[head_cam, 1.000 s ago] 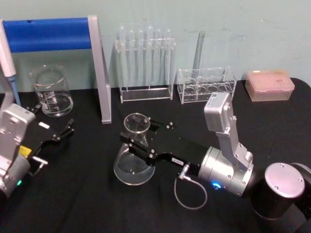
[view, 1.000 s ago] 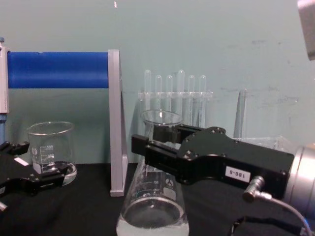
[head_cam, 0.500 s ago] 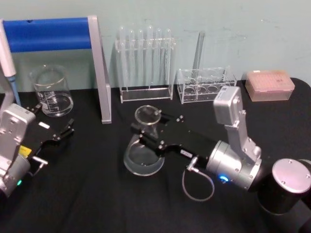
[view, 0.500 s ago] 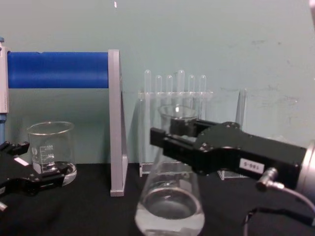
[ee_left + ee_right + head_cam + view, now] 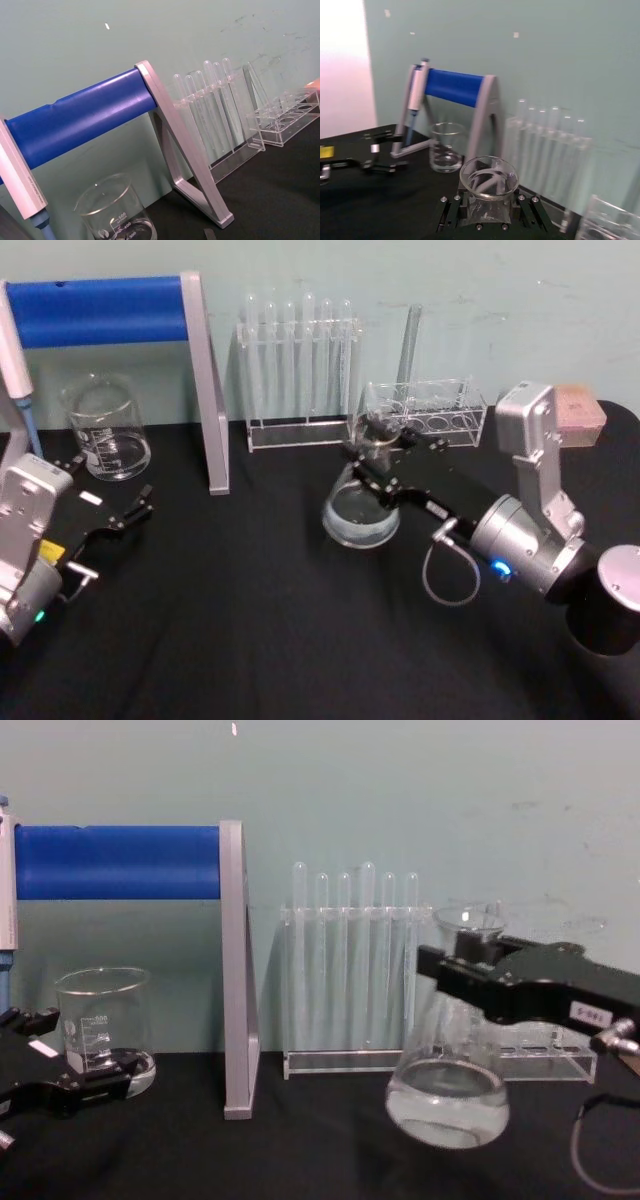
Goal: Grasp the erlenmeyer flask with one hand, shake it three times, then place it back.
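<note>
This is a laboratory bench. A black tabletop (image 5: 250,630) stands against a pale green wall (image 5: 500,290) and carries chemistry glassware. A clear test-tube rack (image 5: 298,370) full of upright tubes stands at the upper middle of the head view, and a graduated glass beaker (image 5: 105,430) at the upper left. An erlenmeyer flask (image 5: 362,512) with a little clear liquid is near the centre. A second clear rack (image 5: 428,412) with one tall tube stands right of the first. At the left edge a pipette (image 5: 12,355) hangs on a stand with a blue bar (image 5: 100,310). A pink plastic box (image 5: 585,418) sits at the upper right.
</note>
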Available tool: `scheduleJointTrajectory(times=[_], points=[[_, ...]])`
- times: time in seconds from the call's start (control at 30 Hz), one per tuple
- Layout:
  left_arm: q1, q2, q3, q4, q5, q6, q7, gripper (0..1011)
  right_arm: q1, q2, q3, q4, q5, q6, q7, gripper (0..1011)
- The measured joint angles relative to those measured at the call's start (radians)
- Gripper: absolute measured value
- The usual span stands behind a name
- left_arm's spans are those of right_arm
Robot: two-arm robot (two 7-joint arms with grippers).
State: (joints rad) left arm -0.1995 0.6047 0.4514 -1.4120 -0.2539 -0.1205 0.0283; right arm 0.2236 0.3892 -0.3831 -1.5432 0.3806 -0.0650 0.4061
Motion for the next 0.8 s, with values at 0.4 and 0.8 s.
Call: scheduleJointTrajectory(times=[0.4, 0.8], points=[[0.0, 0.0, 0.0, 0.0, 0.0, 0.0, 0.0, 1001, -0.002, -0.012, 0.075, 0.031, -0.026, 0.006, -0.053, 449], [0.0, 0.0, 0.0, 0.0, 0.0, 0.0, 0.0, 1001, -0.012, -0.019, 0.114, 0.034, -0.044, 0.015, -0.065, 450]])
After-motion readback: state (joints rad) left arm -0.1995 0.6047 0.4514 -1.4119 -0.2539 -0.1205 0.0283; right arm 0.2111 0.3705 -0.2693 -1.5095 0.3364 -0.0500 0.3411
